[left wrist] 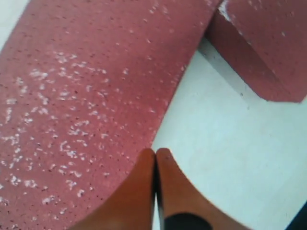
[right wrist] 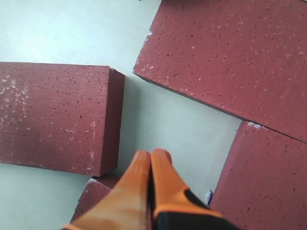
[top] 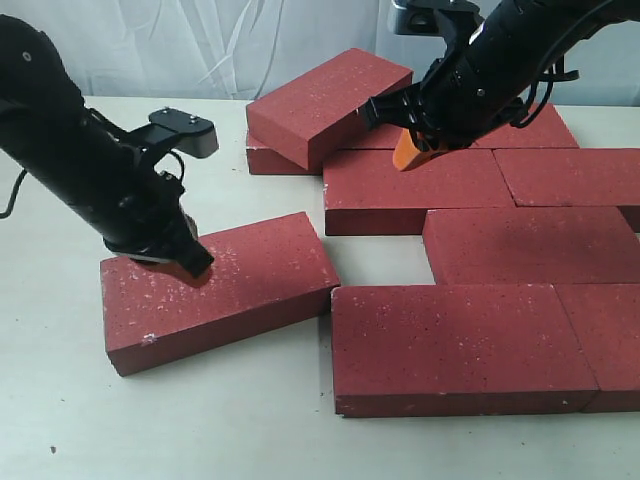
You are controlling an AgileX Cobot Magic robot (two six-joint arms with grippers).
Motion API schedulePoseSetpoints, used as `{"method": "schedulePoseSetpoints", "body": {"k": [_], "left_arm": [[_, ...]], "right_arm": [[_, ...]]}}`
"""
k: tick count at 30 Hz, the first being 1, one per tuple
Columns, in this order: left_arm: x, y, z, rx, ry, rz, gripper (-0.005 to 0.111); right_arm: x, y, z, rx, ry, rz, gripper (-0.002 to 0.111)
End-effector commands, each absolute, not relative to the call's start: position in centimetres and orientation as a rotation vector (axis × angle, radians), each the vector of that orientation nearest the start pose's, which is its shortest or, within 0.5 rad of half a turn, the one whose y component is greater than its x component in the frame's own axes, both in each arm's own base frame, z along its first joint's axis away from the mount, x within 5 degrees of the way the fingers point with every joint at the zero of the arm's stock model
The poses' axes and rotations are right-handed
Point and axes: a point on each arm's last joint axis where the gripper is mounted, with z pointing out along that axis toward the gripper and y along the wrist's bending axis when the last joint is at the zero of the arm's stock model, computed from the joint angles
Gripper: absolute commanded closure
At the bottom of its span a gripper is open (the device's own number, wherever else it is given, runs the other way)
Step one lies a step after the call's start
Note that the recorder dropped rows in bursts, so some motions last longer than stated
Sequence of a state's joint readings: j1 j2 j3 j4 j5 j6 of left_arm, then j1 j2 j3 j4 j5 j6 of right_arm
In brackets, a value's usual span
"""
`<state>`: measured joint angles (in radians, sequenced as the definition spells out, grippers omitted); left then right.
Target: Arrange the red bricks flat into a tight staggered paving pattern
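I see the red bricks [top: 455, 345] spread over a pale, smooth table [top: 250, 420]. They are thick rectangular slabs, dark red with pale flecks, rough and matte, with sharp corners. On the right side of the exterior view several lie flat in offset rows. Some meet edge to edge, while narrow strips of table show between others.

A loose brick [top: 215, 285] lies flat and skewed on the left, its near corner just beside the front row. Its top is heavily dusted with white specks. At the back a tilted brick [top: 325, 100] rests on top of another, one end raised.

My left gripper [top: 185, 262] hovers just above the loose brick's top face near a long edge. Its orange fingers [left wrist: 139, 191] are pressed together and hold nothing. My right gripper [top: 412, 152] hangs above the laid rows just beside the tilted brick. Its orange fingertips [right wrist: 163, 177] are also pinched together, empty, over a gap of bare table between bricks.
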<state>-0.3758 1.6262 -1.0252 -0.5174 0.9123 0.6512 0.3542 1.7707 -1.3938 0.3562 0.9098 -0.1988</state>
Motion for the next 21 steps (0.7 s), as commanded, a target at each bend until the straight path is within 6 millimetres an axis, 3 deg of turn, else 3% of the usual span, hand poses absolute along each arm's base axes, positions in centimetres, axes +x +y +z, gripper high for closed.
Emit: {"method": "schedulePoseSetpoints", "body": {"k": [1, 5, 13, 21], "left_arm": [[25.7, -14.5, 21.5, 1.346, 2.629, -0.638, 0.107], [24.9, -13.7, 21.0, 1.653, 2.546, -0.578, 0.107], [23.4, -12.5, 19.3, 1.819, 2.572, -0.554, 0.107], [23.0, -11.8, 17.8, 1.850, 2.579, -0.460, 0.107]], "right_arm": [[34.3, 15.2, 26.6, -0.519, 2.692, 0.488, 0.109], [34.3, 15.2, 26.6, -0.520, 2.694, 0.488, 0.109], [34.3, 15.1, 26.6, -0.526, 2.694, 0.476, 0.109], [34.3, 15.1, 26.6, -0.527, 2.694, 0.474, 0.109]]}}
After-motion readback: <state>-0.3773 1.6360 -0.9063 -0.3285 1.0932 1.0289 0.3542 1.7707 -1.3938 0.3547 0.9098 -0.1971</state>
